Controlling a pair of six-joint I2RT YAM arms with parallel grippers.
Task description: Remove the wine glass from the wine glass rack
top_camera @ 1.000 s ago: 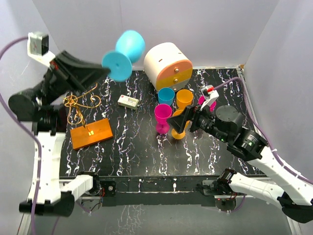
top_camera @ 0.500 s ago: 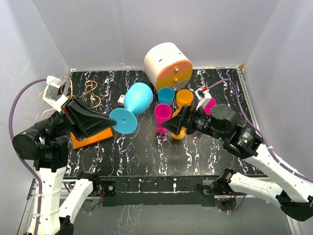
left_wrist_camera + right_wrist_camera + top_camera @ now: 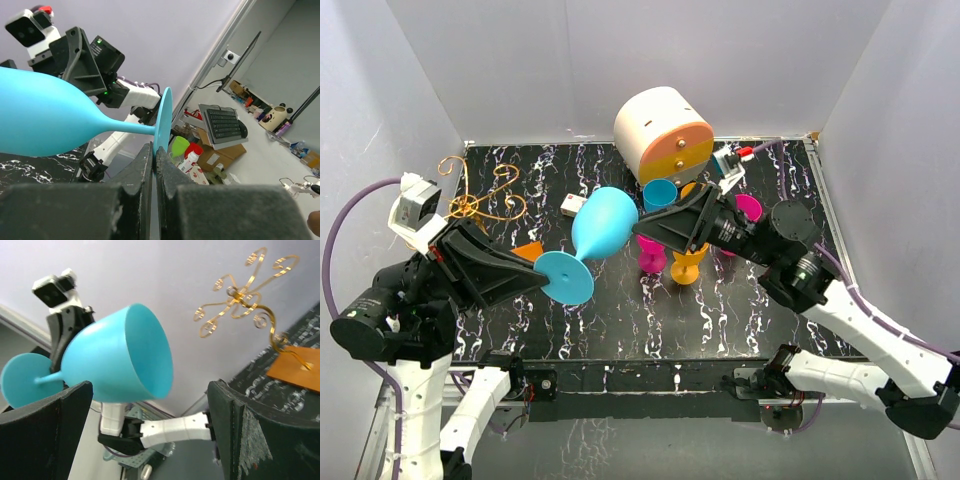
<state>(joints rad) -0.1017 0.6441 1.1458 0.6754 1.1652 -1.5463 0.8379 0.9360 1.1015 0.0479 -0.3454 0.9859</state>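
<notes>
Top, left-wrist and right-wrist views. The left gripper (image 3: 546, 276) was clenched on the rim of the round foot of the turquoise wine glass (image 3: 605, 222), the foot's edge pinched between its two dark fingers (image 3: 137, 172). The glass was held in the air on its side, above the black marbled table (image 3: 620, 320), well apart from the wine glass rack (image 3: 480, 200), whose golden hooks carried nothing. The bowl's open mouth faced the right gripper (image 3: 655, 215). That claw was released, its jaws spread wide, with the glass (image 3: 125, 357) framed between them; whether it touched the rim could not be told. Behind it stood the rack (image 3: 240, 295), and a white-and-orange round cabinet (image 3: 665, 130) and several cups (image 3: 660, 193) stood at the far side of the table.
</notes>
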